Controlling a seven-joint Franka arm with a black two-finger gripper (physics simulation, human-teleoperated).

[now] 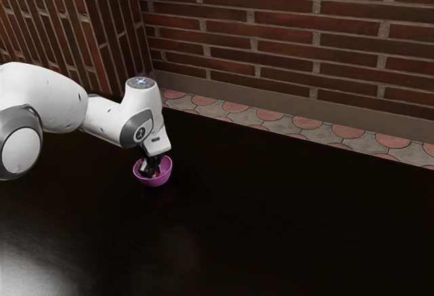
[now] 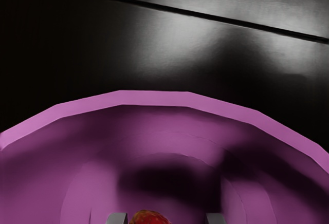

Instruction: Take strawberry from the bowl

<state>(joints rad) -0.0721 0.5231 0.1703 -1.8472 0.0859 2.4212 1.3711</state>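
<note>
Fingers apart, strawberry between them, inside purple bowl

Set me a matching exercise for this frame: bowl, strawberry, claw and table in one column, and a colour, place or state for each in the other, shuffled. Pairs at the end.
Things
1. bowl
2. strawberry
3. claw
4. table

Descriptions
A. open, reaching down from above
B. black and glossy, under everything else listed
C. red, inside something purple
D. pinkish purple, with a round rim

Right pairs: 1-D, 2-C, 3-A, 4-B
</note>
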